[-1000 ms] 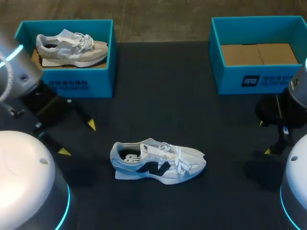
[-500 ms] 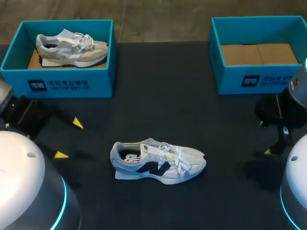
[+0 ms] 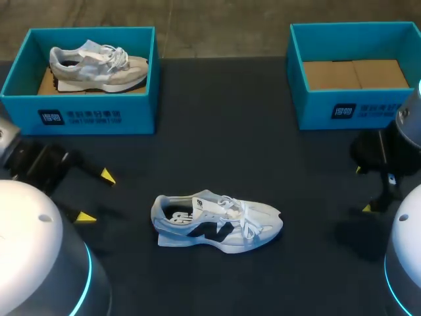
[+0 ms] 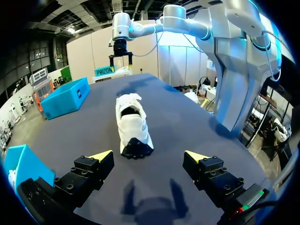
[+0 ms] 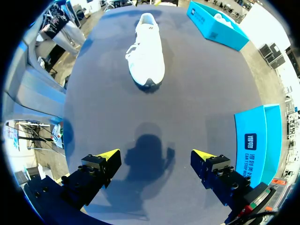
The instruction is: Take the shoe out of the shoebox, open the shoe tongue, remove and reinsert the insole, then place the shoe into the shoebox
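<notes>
A white shoe (image 3: 217, 224) with a dark logo stands on its sole in the middle of the dark table, toe to the right, tongue and laces up. My left gripper (image 3: 96, 196) hovers open to the shoe's left, empty. In the left wrist view the shoe (image 4: 132, 126) lies ahead of the open left gripper (image 4: 149, 155), heel toward it. My right gripper (image 3: 362, 189) hangs open near the right edge, holding nothing. From the right wrist, the shoe (image 5: 146, 56) lies well ahead of the right gripper (image 5: 155, 153), toe toward it.
A teal shoebox (image 3: 85, 118) at the back left holds a grey-beige shoe (image 3: 99, 66). A second teal shoebox (image 3: 355, 108) at the back right holds only cardboard inserts (image 3: 355, 74). Dark tabletop surrounds the white shoe.
My left arm has drawn back toward the left edge, carrying its open gripper leftward. The shoe and the right arm have stayed put.
</notes>
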`<state>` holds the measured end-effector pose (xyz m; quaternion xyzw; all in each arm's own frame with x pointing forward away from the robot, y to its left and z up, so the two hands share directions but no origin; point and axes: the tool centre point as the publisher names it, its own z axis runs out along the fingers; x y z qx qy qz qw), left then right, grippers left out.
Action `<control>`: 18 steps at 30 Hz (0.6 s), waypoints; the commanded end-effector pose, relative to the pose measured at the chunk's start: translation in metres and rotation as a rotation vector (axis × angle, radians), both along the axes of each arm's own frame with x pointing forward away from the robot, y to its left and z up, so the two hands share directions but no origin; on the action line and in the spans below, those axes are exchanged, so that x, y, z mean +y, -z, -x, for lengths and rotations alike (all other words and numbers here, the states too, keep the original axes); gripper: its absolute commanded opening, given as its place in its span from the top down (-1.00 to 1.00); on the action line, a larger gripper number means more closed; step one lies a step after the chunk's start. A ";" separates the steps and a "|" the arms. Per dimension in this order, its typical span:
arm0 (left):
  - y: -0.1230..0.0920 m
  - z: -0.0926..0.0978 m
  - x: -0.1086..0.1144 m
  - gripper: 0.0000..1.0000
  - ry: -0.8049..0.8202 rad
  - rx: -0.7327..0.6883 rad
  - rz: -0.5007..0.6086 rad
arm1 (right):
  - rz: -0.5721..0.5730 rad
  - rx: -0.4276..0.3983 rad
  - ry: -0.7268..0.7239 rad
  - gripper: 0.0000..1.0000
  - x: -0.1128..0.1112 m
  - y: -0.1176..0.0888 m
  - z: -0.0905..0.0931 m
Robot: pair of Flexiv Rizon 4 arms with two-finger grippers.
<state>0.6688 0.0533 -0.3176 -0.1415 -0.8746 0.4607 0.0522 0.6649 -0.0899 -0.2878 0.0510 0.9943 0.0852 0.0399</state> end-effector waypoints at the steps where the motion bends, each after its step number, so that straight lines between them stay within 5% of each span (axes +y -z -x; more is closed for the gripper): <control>1: 0.000 -0.003 -0.001 -1.00 0.007 0.005 -0.004 | 0.000 -0.003 -0.001 -1.00 -0.001 0.000 0.002; 7: 0.004 -0.002 -0.002 -1.00 -0.024 0.014 0.011 | 0.000 -0.003 -0.001 -1.00 -0.001 0.000 0.002; 18: 0.040 0.015 0.006 -1.00 -0.212 0.075 0.244 | 0.000 -0.003 -0.001 -1.00 -0.001 0.000 0.002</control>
